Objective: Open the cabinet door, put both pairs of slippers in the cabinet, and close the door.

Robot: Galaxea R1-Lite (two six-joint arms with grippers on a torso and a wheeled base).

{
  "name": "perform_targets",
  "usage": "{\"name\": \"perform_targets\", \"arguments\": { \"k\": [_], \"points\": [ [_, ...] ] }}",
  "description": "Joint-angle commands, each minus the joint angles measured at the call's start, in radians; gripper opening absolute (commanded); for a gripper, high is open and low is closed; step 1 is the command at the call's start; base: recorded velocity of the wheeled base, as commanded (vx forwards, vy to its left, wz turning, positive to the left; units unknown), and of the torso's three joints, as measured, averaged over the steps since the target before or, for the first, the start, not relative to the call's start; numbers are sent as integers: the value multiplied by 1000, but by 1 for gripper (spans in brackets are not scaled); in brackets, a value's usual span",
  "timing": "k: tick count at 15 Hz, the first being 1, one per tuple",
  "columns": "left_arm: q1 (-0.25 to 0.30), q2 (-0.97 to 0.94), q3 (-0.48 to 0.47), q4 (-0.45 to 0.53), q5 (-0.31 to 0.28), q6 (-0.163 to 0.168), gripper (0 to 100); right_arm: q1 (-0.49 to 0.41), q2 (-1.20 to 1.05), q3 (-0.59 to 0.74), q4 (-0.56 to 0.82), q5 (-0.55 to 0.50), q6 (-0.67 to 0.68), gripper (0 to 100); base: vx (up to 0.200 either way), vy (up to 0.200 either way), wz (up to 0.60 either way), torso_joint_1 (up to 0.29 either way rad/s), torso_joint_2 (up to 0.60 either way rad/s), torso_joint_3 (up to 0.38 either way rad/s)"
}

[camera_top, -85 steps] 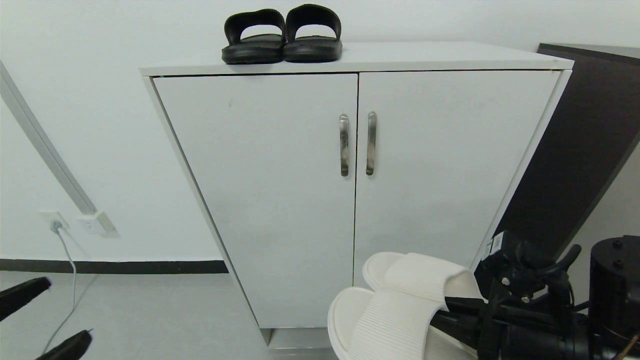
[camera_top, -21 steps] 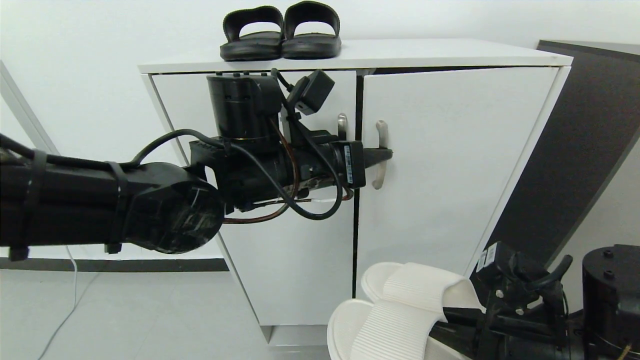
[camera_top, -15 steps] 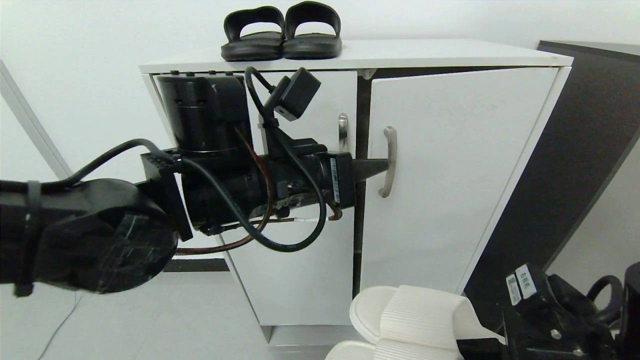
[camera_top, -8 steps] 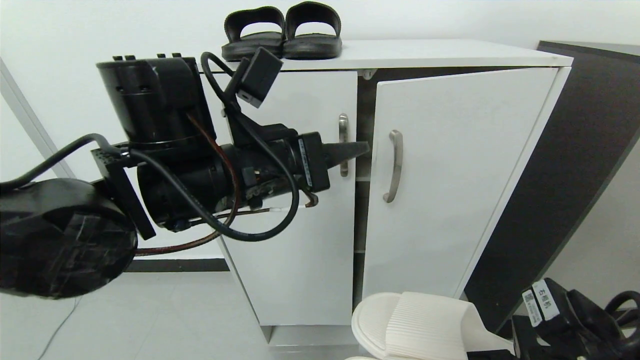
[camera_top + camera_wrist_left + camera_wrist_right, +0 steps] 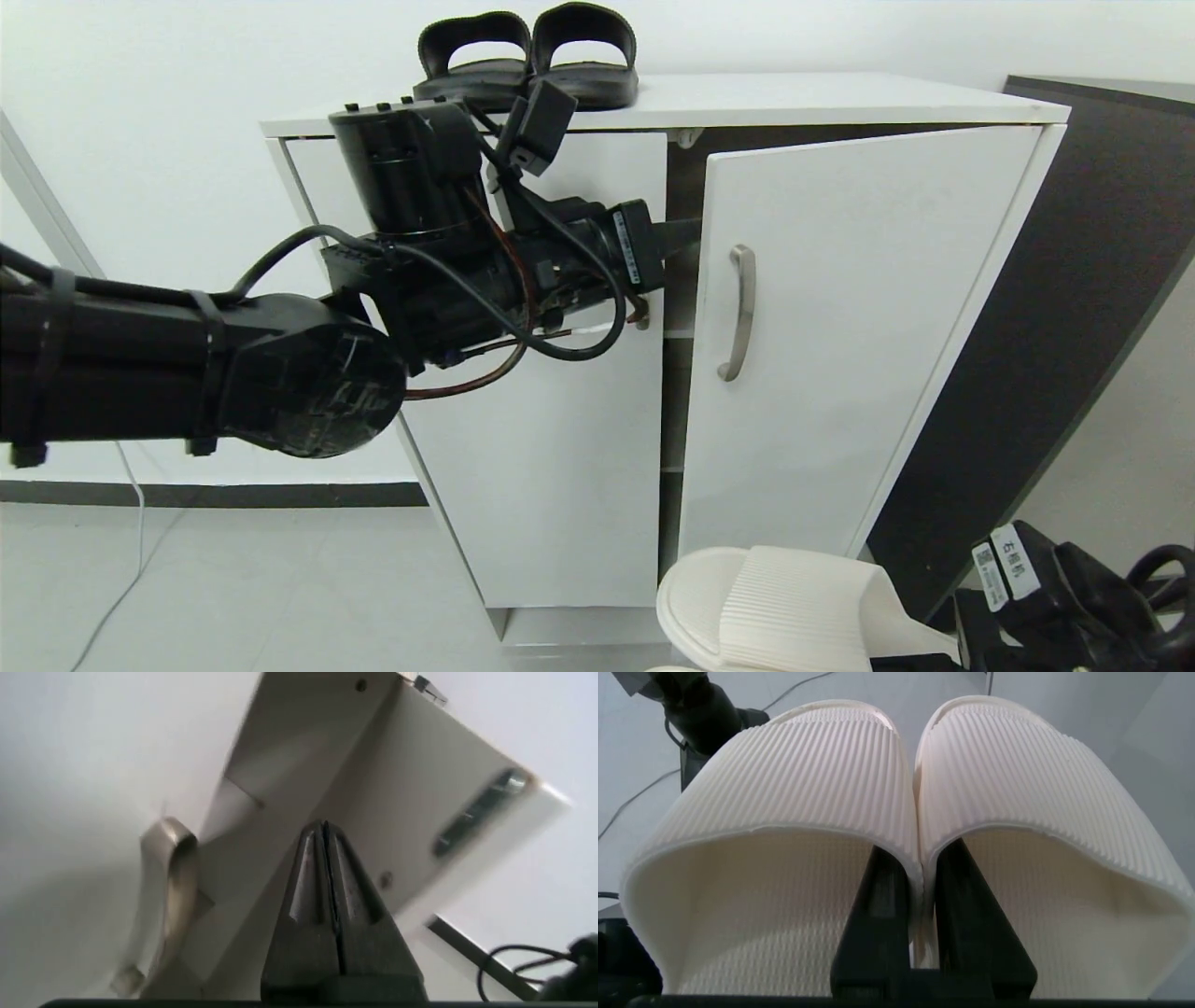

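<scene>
The white cabinet has its right door ajar, showing a dark gap beside the closed left door. A black pair of slippers stands on the cabinet's top. My left gripper is shut, its tips in the gap at the right door's free edge, above the handle. In the left wrist view the shut left gripper points into the cabinet's inside, past a handle. My right gripper is shut on the white pair of slippers, low in front of the cabinet.
A dark panel leans right of the cabinet, close to the door's swing. A cable hangs down the wall on the left. Grey floor lies open in front of the left door.
The left gripper pulled the right door ajar by its handle, let go, then rose to the gap at the door's edge. The right arm shifted right with the white slippers.
</scene>
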Motion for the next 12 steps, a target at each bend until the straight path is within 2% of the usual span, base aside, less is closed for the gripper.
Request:
{"name": "perform_targets", "arguments": {
  "k": [1, 5, 8, 11, 12],
  "points": [
    [0, 49, -35, 3, 0, 0, 0, 0, 6, 1, 0, 0, 0, 0, 0, 0, 0, 0, 0, 0],
    [0, 78, -44, -9, 6, -2, 0, 9, 17, 6, 1, 0, -3, 0, 0, 0, 0, 0, 0, 0],
    [-12, 61, -12, -15, 11, -2, 0, 29, 17, 15, 1, -1, -3, 0, -200, 0, 0, 2, 1, 2],
    [-120, -10, 113, -89, 17, 0, 0, 58, 11, 15, 1, 0, -3, 0, -200, 0, 0, 1, 6, 2],
    [-138, -14, 128, -100, 19, 0, 0, 69, 8, 17, 1, 0, -3, 0, -200, 0, 0, 7, 2, -2]
  ]
}}
